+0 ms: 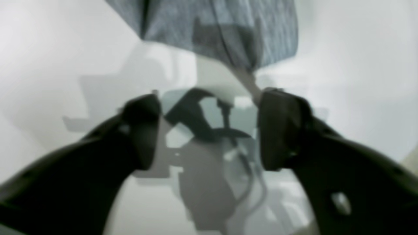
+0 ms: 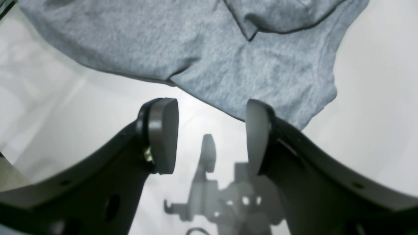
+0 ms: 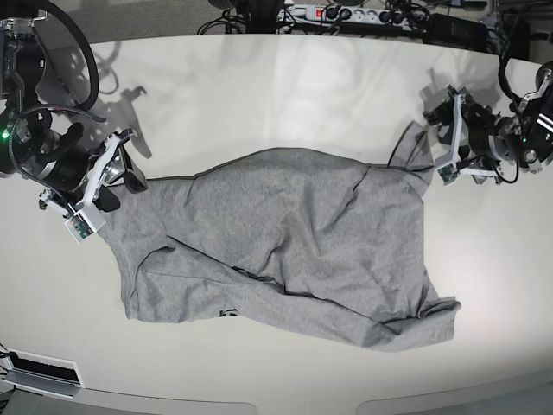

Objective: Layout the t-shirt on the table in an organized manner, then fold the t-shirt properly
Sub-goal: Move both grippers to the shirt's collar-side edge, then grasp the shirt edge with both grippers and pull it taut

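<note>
One grey t-shirt [image 3: 285, 246] lies crumpled across the middle of the white table [image 3: 285, 95], one robot gripper at each end of it. The shirt is spread roughly lengthwise but not flat: creases run diagonally through the body, a flap is folded over near its centre, and the lower corner furthest from the right gripper [image 3: 117, 177] is bunched up.

Right gripper sits just beside the shirt's edge, jaws apart, nothing between them; its wrist cam shows the cloth's hem just ahead of the open fingertips [image 2: 163, 133]. Left gripper [image 3: 451, 138] is at the shirt's opposite end, jaws also apart; the blurred wrist view shows a peak of fabric just beyond its tips [image 1: 209, 127], and whether a thread of cloth touches one finger can't be told.

Risks, as judged from here: w/ the shirt this wrinkled, a pinch at either end may catch two layers, not one, so a pull would drag the fold along instead of opening it. Pulling one end w/o the other could slide the whole shirt over the glossy top rather than stretch it. The raised peak by the left gripper may slip free if grabbed too shallow. Layout looks unfinished; folding prob. not yet begun.

Count: 1 shirt, 1 table, 2 grippers, both empty
</note>
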`<state>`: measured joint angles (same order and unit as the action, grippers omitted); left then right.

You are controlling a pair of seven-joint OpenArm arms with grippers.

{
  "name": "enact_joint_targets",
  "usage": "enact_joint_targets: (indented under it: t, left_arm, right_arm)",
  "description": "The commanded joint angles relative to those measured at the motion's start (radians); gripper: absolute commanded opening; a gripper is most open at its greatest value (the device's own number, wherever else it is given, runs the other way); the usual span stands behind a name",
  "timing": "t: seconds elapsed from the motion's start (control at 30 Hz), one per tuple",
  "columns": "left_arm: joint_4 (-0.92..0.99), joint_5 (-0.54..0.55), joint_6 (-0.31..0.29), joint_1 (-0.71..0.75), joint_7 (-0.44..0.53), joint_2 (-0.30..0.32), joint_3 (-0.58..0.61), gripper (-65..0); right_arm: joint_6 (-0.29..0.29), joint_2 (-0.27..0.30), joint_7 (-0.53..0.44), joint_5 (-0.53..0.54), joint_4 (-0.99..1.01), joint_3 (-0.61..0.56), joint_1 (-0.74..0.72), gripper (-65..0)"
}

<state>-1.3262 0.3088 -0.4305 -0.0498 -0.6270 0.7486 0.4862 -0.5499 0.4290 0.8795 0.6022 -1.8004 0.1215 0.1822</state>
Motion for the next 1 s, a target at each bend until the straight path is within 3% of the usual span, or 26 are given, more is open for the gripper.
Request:
enact_joint_targets:
  t: [0.0,0.07,0.1,0.17,0.23,0.3,0.33,0.43,0.53,0.63,0.67,0.8,0.97]
  left_arm:
    - [0.03,-0.132,0.11,0.0,-0.024,-0.031,0.009,-35.0]
    - [0.023,-0.196,0.153,-0.006,-0.059,-0.036,0.009,-58.3]
    - [0.013,-0.224,0.171,-0.013,-0.089,-0.032,0.009,-65.0]
    - [-0.027,-0.266,0.201,-0.03,-0.161,-0.013,0.009,-65.0]
    - [-0.095,-0.282,0.232,-0.034,-0.204,0.031,0.009,-65.0]
    - [-0.184,-0.282,0.238,-0.034,-0.236,0.083,0.009,-65.0]
    - [-0.234,-0.283,0.238,-0.034,-0.245,0.108,0.009,-65.0]
    - [-0.392,-0.297,0.255,-0.034,-0.237,0.187,0.009,-65.0]
    - [-0.526,-0.315,0.346,-0.034,-0.219,0.255,0.009,-65.0]
    - [-0.566,-0.293,0.364,-0.034,-0.216,0.291,0.009,-65.0]
    - [-0.565,-0.288,0.364,-0.034,-0.207,0.29,0.009,-65.0]
    - [-0.56,-0.222,0.304,-0.033,-0.145,0.261,0.009,-65.0]
    - [-0.473,-0.161,0.208,-0.034,-0.086,0.215,0.009,-65.0]
  right_arm:
    - [0.0,0.014,-0.02,0.011,-0.015,0.009,-0.014,-31.9]
    - [0.0,0.014,-0.024,0.012,-0.015,0.009,-0.014,-32.8]
    - [0.0,0.013,-0.024,0.012,-0.015,0.009,-0.014,-34.7]
    - [-0.001,0.008,-0.023,0.011,-0.015,0.009,-0.013,-41.3]
    - [-0.001,-0.002,-0.023,0.01,-0.015,0.009,-0.007,-52.0]
    - [-0.001,-0.012,-0.012,-0.006,-0.015,0.009,-0.009,-63.0]
    - [-0.001,-0.014,-0.013,-0.02,-0.015,0.009,-0.013,-65.0]
    - [-0.023,-0.013,-0.023,-0.039,-0.015,0.009,-0.028,-65.0]
    - [-0.093,-0.014,-0.023,-0.03,-0.015,0.009,-0.027,-65.0]
    - [-0.095,-0.024,-0.021,-0.069,-0.015,0.009,-0.018,-65.0]
    - [-0.087,-0.028,-0.022,-0.096,-0.015,0.009,-0.019,-61.8]
    - [-0.048,-0.03,-0.073,-0.149,-0.014,0.009,-0.031,-33.4]
    - [-0.032,-0.03,-0.174,-0.303,0.036,-0.054,-0.034,-31.6]
